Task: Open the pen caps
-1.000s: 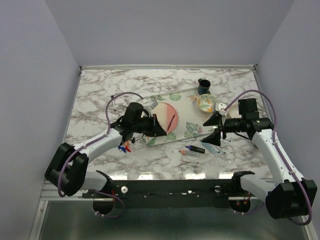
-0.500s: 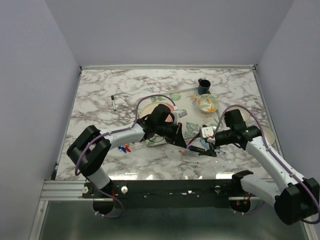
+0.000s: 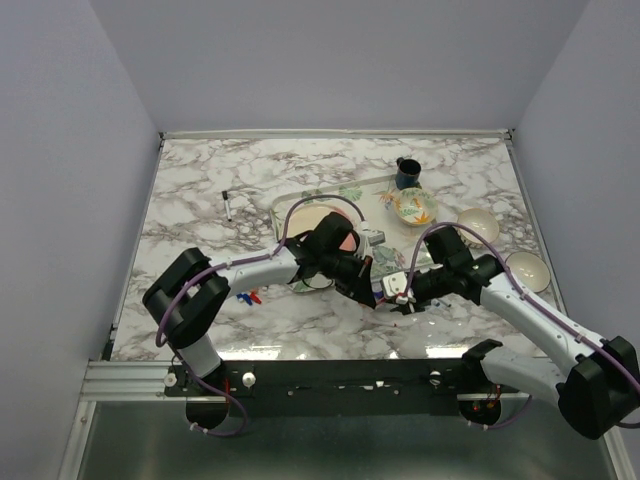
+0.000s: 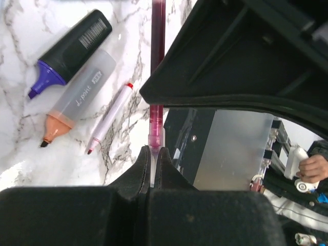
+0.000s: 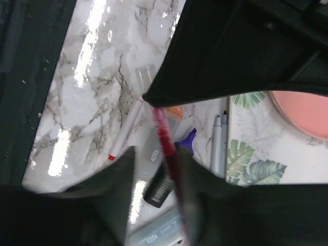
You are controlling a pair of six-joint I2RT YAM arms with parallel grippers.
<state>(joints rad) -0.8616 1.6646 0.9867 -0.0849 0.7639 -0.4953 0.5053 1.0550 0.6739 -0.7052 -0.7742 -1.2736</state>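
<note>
My left gripper (image 4: 152, 149) is shut on the white barrel of a thin pen (image 4: 152, 161), just behind its pink collar. The pen's long dark-red cap (image 4: 158, 51) points away toward the right gripper's black body. In the right wrist view that red cap (image 5: 168, 148) runs between the fingers of my right gripper (image 5: 156, 159). It lies against the right-hand finger, with a gap to the left one. From above, the left gripper (image 3: 372, 290) and right gripper (image 3: 398, 292) meet nose to nose above the marble near the front.
Under the grippers lie a black highlighter (image 4: 72, 48) with a purple tip, a clear highlighter (image 4: 77, 102) with an orange tip and a thin white pen (image 4: 110, 118). Two grey pens (image 5: 220, 143) lie beside the leafy tray (image 5: 256, 154). Behind stand a pink plate (image 3: 315, 218), dark cup (image 3: 408, 173) and bowls (image 3: 478, 226).
The left arm carried the pen right and toward the front. The right gripper swung left to meet it and its jaws have narrowed around the red cap.
</note>
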